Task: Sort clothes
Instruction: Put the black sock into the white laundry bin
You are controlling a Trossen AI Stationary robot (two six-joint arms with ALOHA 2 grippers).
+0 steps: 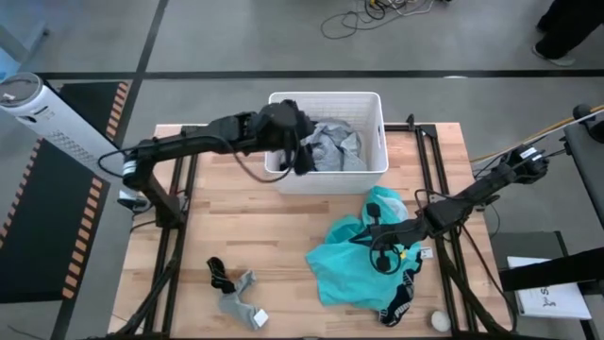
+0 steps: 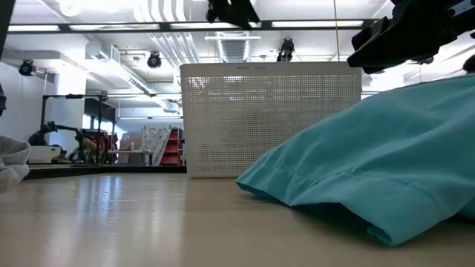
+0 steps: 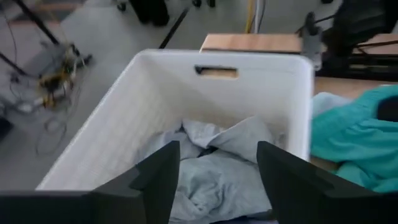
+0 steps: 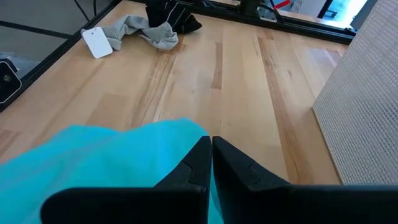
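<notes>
A grey shirt (image 1: 335,146) lies crumpled inside the white basket (image 1: 326,99); it also shows in the left wrist view (image 3: 211,165). My left gripper (image 1: 294,142) hangs open above the basket's left part, over the shirt (image 3: 217,180), touching nothing. A bright teal garment (image 1: 363,260) with a black-and-white band (image 1: 401,302) lies spread on the table in front of the basket. My right gripper (image 1: 370,233) is shut above it near its middle (image 4: 211,155). Grey and black socks (image 1: 234,285) lie at the near left. My right gripper holds nothing between its two shut fingers, coming from above and from the table's right side. In the low view the cloth (image 2: 386,141) slopes up toward the gripper, its lower edges on the table.
A small white ball (image 1: 440,321) lies by the near right edge. A white tag (image 1: 260,318) lies next to the socks. Bare wood (image 1: 274,227) shows between the basket, the socks and the teal garment. Black frame rails run along the table's left and right sides.
</notes>
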